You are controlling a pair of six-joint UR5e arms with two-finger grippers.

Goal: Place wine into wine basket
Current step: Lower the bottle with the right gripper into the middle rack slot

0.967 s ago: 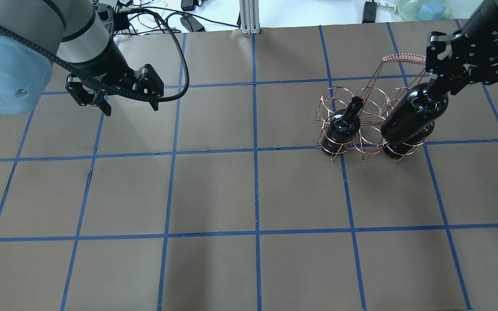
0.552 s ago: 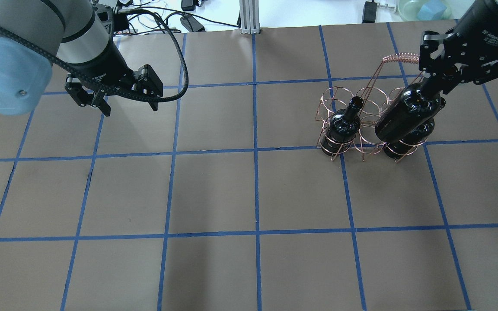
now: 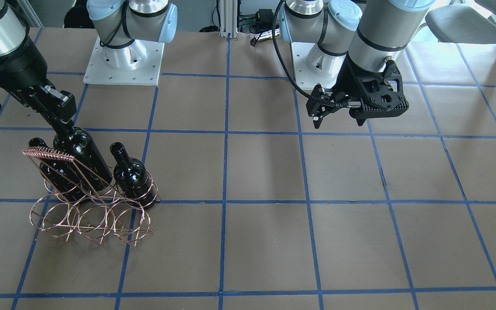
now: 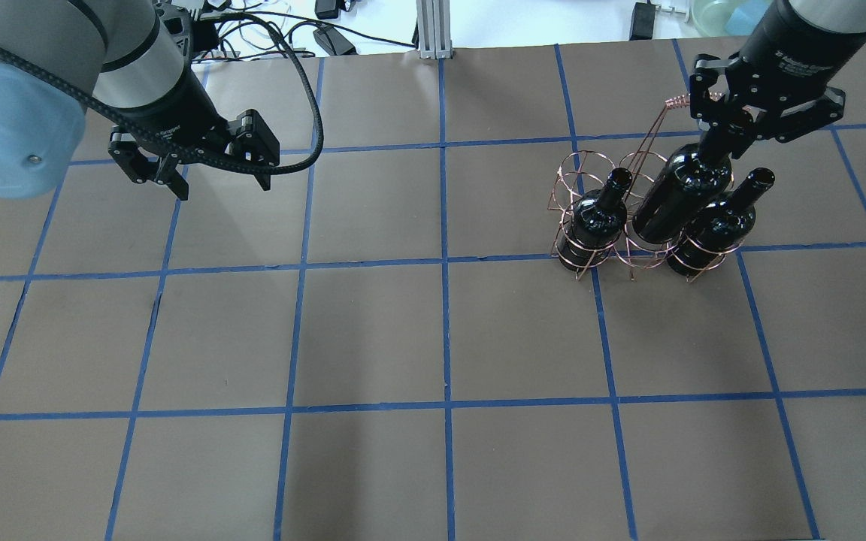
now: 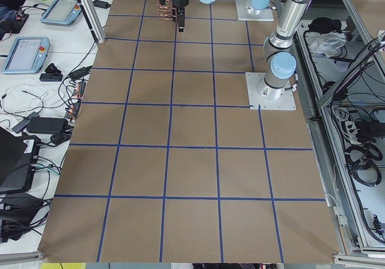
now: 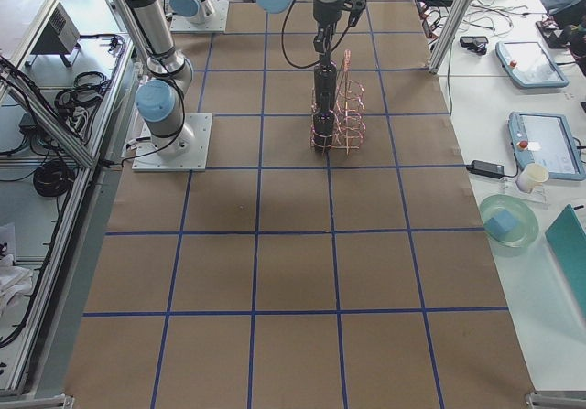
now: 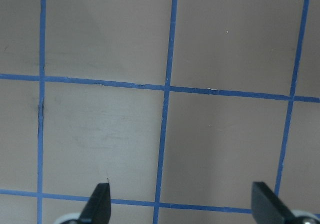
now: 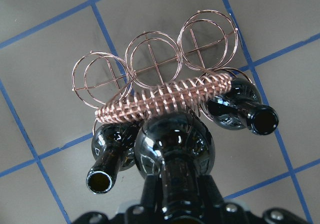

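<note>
Locate the table (image 4: 433, 338), then the wine basket (image 8: 165, 97) on its right half. Find the wine (image 4: 673, 199) tilted, base at the middle ring of the robot-side row, between two seated bottles (image 4: 594, 218) (image 4: 711, 229). Verify right gripper (image 4: 720, 139) clamped on the wine's neck. Verify left gripper (image 4: 222, 188) well apart over the table, jaws spread.

The left gripper (image 4: 222, 176) hangs fingers spread, pointing down, near the far left corner; the right gripper (image 4: 717, 143), near the far right corner, pinches the wine (image 4: 673, 199) by its neck.
</note>
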